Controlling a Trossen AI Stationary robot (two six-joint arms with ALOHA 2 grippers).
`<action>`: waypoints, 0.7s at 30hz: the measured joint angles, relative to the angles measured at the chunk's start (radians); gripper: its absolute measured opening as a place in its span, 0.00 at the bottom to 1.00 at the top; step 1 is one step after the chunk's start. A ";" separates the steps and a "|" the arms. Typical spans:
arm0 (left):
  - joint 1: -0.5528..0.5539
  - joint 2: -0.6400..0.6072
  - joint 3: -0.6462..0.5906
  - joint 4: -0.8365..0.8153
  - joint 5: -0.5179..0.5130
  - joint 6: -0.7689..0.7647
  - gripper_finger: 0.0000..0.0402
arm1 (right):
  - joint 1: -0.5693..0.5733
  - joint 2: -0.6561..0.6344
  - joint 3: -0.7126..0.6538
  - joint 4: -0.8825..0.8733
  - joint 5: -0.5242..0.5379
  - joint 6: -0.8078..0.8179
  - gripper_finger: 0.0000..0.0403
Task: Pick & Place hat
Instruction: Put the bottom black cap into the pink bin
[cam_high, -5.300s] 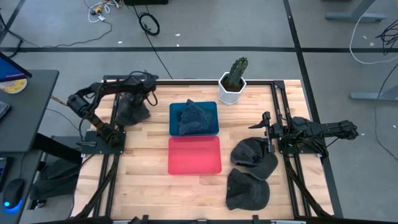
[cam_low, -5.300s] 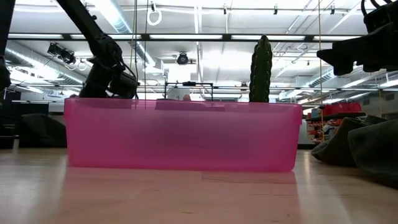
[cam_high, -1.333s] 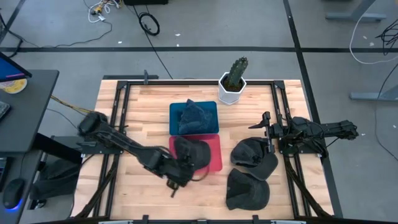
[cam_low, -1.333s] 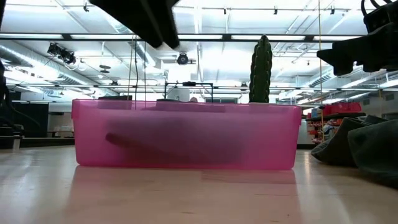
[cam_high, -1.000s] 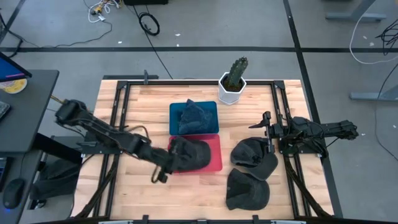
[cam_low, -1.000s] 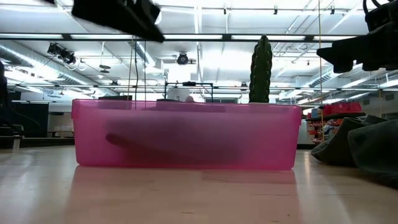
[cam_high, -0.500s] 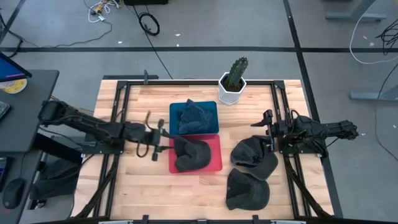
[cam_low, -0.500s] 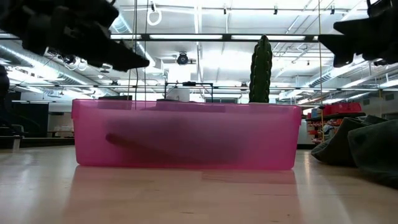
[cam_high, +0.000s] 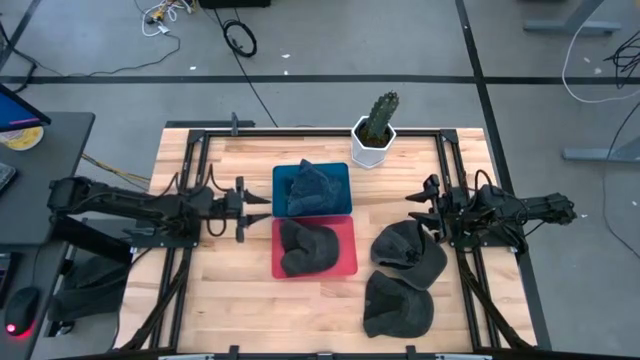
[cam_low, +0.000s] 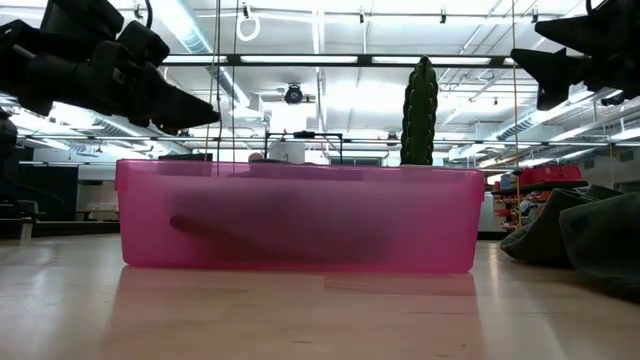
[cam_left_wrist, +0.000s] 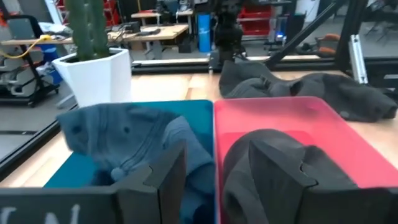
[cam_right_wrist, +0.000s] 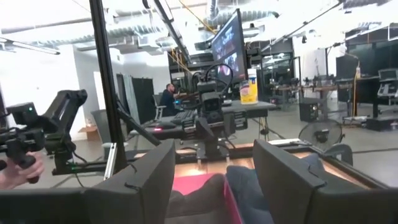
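Note:
A dark hat (cam_high: 305, 247) lies in the pink bin (cam_high: 345, 262), resting on the bin's floor. It also shows as a dark shape in the pink bin (cam_low: 295, 220) in the low view. My left gripper (cam_high: 247, 206) hangs open to the left of the two bins, pointing toward them, with nothing between its fingers (cam_left_wrist: 163, 180). A grey-blue hat (cam_left_wrist: 124, 137) fills the blue bin (cam_high: 282, 176). My right gripper (cam_high: 430, 203) stands open at the table's right, above a dark hat (cam_high: 408, 255) lying on the wood. Another dark hat (cam_high: 397, 305) lies nearer the front edge.
A cactus in a white pot (cam_high: 375, 132) stands at the far edge behind the blue bin. Black frame rails (cam_high: 190, 160) run along both sides of the table. Bare wood shows on the near left of the table (cam_high: 225, 300).
My left gripper has drawn back from the pink bin's near-left corner toward the table's left and far side, turning until it points at the bins. It has opened. The dark hat has gone into the pink bin. My right gripper has risen a little.

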 joint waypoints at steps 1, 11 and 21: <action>0.006 -0.017 0.000 -0.027 0.000 0.000 0.45 | 0.000 0.000 0.000 -0.003 0.000 0.010 0.55; 0.010 -0.220 -0.049 -0.131 0.014 0.004 0.45 | 0.000 0.000 0.000 0.074 -0.018 0.006 0.55; 0.018 -0.428 -0.095 -0.248 0.011 0.009 0.45 | 0.001 0.024 0.108 0.055 -0.135 0.002 0.55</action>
